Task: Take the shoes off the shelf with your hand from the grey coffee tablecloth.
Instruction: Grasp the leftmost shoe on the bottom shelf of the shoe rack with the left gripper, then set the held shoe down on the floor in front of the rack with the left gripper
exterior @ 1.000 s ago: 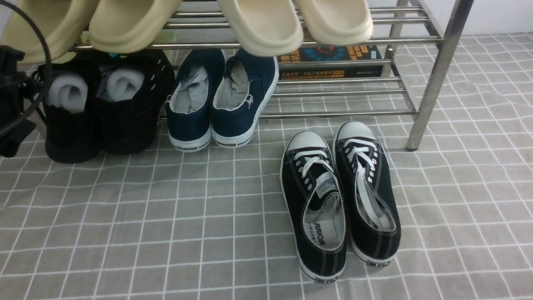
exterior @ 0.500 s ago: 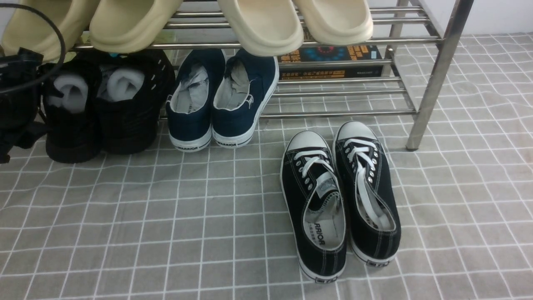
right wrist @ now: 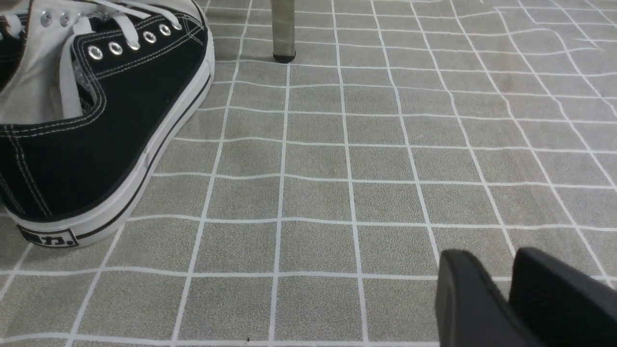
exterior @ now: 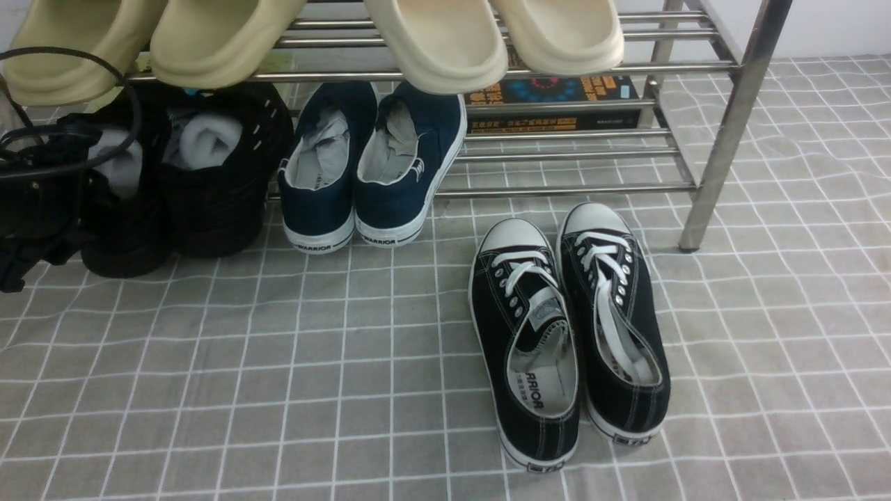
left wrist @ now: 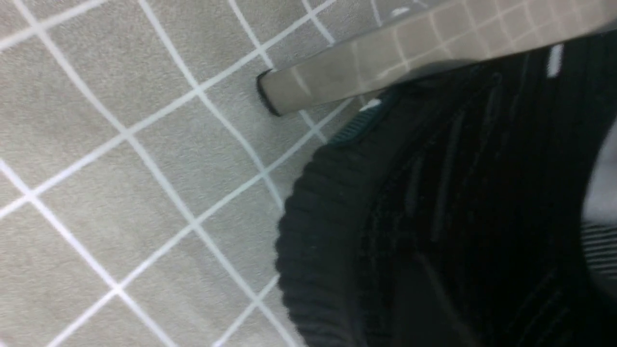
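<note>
Black knit mesh sneakers sit at the steel shoe rack's lower tier, against my left pincer; I cannot tell its jaws' state. From the left wrist, that knit lies close below, with a rack foot beside it on the grid tablecloth. From the right wrist, my right pincer, partly open, hangs over the cloth, well apart from the canvas sneaker.

The front view looks forward and down, fairly near, at the shelf on the grey coffee tablecloth. The left wrist view sits very close on a black mesh shoe. The right wrist view lies low over the cloth, sharing the black canvas sneaker with the front.
</note>
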`<action>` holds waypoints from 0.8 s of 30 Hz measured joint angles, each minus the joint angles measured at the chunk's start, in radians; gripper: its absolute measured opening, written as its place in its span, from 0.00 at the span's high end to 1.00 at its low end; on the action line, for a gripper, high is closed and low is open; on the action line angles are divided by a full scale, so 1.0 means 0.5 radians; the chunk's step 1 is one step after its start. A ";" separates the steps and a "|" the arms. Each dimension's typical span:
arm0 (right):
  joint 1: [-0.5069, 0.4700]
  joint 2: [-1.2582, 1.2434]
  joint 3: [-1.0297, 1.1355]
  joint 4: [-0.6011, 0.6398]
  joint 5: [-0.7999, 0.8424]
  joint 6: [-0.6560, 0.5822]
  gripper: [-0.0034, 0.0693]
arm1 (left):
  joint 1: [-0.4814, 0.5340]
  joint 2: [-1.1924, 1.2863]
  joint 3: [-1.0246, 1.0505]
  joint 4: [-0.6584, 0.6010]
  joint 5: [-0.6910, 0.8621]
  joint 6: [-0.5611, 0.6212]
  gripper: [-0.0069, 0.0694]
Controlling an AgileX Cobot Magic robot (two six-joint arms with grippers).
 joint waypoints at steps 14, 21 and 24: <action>0.000 0.000 0.000 0.000 0.000 0.000 0.71 | 0.006 -0.181 0.000 0.365 0.410 -0.163 0.89; 0.000 0.000 0.000 0.000 0.000 -0.002 0.69 | 0.004 -0.438 0.000 1.047 0.789 -0.685 0.89; 0.000 0.000 0.000 0.000 0.000 -0.002 0.69 | 0.000 -0.509 0.047 1.248 0.957 -0.802 0.89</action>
